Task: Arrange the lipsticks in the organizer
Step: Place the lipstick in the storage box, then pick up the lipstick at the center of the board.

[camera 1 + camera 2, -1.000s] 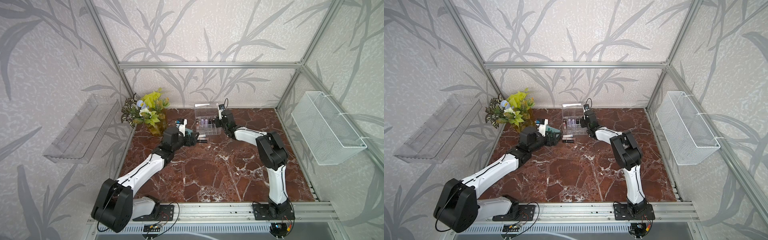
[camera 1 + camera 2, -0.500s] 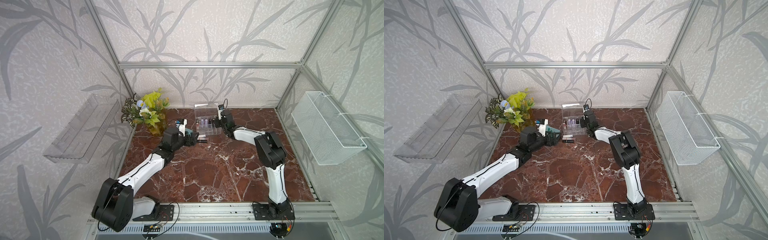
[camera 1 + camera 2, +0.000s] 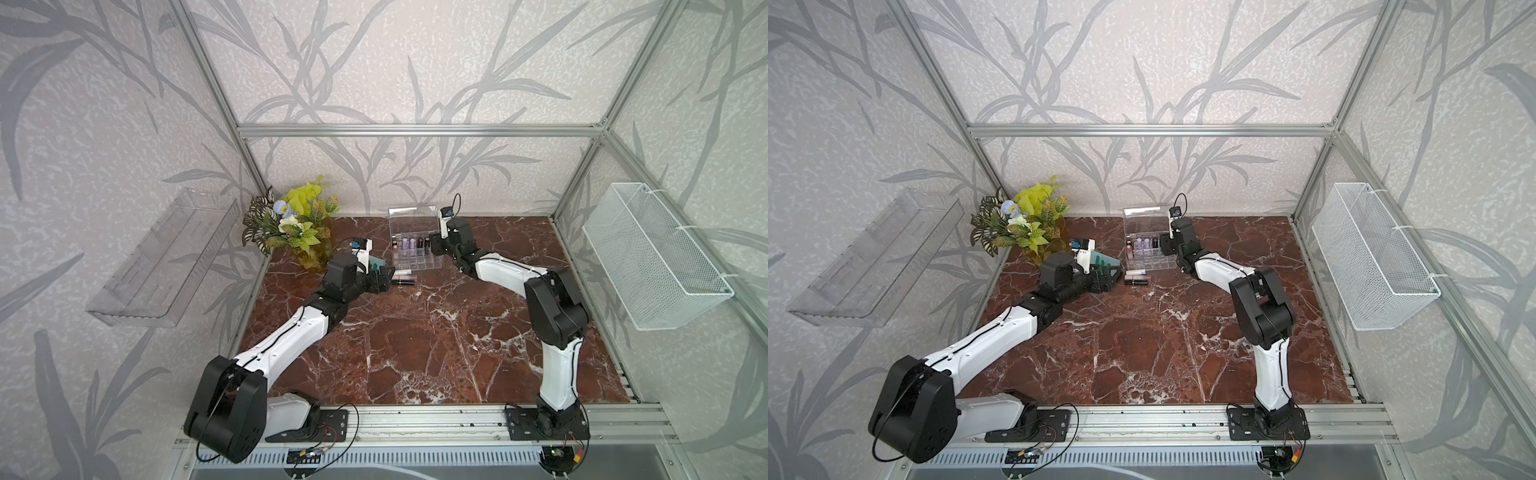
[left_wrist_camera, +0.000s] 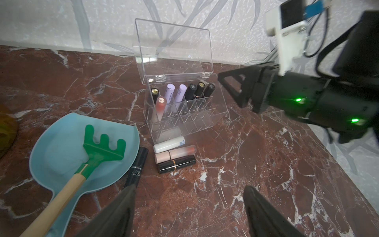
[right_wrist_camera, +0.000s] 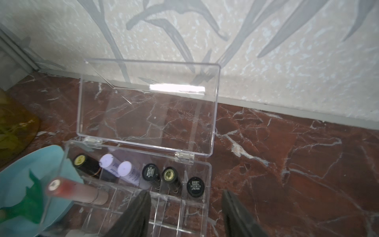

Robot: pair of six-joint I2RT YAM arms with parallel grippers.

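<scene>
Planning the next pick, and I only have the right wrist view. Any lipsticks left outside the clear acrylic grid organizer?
Observer: Four lie on the red marble table in front of it: a white tube, a pink clear-capped tube, a black gold-banded tube, a long black tube.
Operator: Left gripper holding one?
Observer: No. The left gripper is open, empty, short of them.
Operator: Anything blocking?
Observer: The long black tube lies beside a pale blue plastic dustpan holding a green wooden-handled rake.

High top views overlook everything; close wrist views share organizer (image 4: 184, 121).
</scene>
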